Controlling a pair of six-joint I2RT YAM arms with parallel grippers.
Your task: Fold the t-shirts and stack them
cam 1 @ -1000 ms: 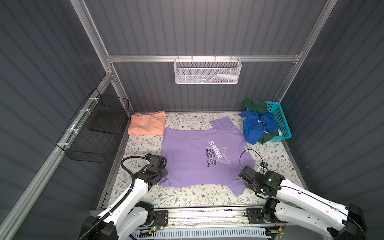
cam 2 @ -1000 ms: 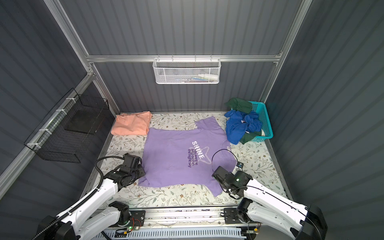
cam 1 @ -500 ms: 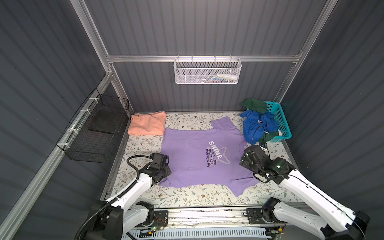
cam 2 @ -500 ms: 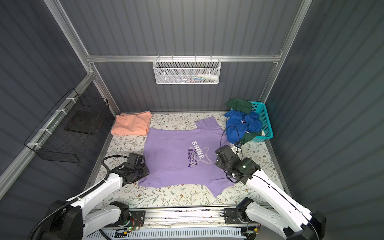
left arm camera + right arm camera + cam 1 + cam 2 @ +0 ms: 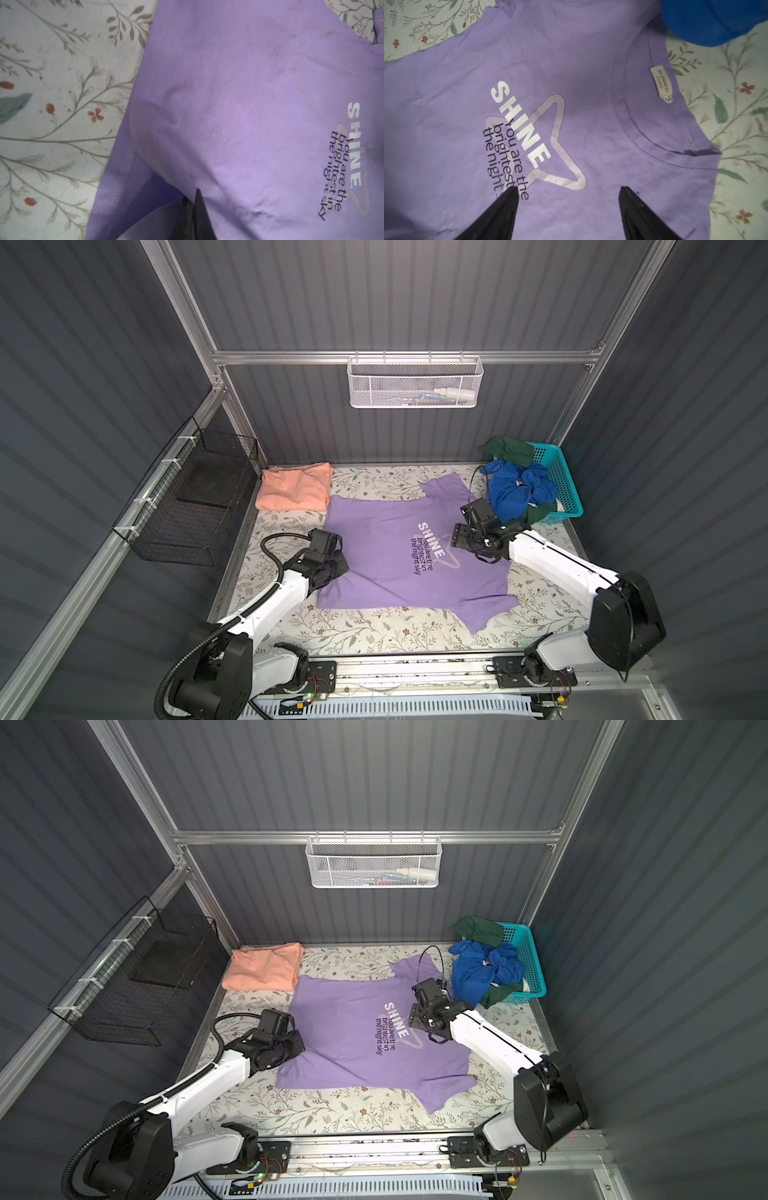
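The left arm [image 5: 270, 605] and right arm [image 5: 557, 568] are glossy white tubes joined by chunky matte-black joint housings [image 5: 623, 622]. A ribbed black hose [image 5: 272, 549] runs along the left, and a thin black wire [image 5: 471, 487] loops over the right. The left claw [image 5: 334, 568] and right claw [image 5: 568, 191] are black, the right's fingers [image 5: 500, 212] tapering to points.

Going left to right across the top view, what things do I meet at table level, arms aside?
orange t-shirt → purple t-shirt → turquoise basket
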